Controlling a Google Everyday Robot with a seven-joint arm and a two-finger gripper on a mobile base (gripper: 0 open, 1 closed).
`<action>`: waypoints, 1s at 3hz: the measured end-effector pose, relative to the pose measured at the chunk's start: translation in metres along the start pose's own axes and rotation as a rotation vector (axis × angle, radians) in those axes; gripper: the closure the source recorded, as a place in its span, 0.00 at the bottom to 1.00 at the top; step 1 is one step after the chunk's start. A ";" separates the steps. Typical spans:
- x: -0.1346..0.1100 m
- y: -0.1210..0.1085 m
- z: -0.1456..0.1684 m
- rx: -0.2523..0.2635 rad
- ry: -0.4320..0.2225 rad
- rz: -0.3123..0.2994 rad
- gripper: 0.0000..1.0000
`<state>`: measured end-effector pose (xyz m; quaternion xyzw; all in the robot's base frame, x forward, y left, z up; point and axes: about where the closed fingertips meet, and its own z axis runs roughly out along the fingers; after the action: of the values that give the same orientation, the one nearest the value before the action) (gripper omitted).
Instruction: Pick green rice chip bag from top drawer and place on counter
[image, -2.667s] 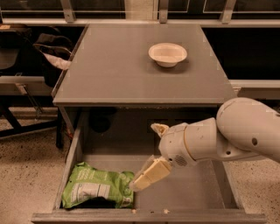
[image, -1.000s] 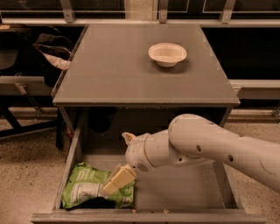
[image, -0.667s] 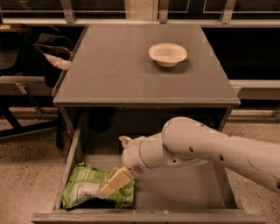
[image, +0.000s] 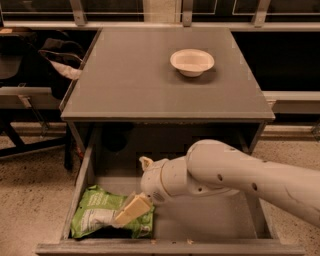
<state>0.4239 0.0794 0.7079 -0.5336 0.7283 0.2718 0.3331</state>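
The green rice chip bag (image: 95, 216) lies crumpled in the front left corner of the open top drawer (image: 165, 247). My gripper (image: 132, 191) is inside the drawer at the bag's right end, jaws open. One cream finger (image: 131, 210) lies over the bag's right part; the other finger (image: 145, 162) points up and back, away from the bag. Whether the lower finger touches the bag I cannot tell. The grey counter (image: 140, 80) is above the drawer. My white arm comes in from the lower right.
A white bowl (image: 192, 61) stands on the counter at the back right. Dark chairs and a bag (image: 55, 55) stand left of the cabinet. The drawer's side walls flank the arm. Speckled floor lies on both sides.
My gripper has moved left across the drawer from its middle to the bag's right end, and its lower finger now overlaps the bag. The bag has not moved.
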 end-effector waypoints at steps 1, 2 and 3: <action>0.007 0.000 0.015 0.018 -0.006 0.009 0.00; 0.011 -0.001 0.027 0.023 -0.012 0.014 0.00; 0.014 0.003 0.040 -0.001 -0.012 0.017 0.00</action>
<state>0.4262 0.1013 0.6718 -0.5260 0.7306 0.2782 0.3350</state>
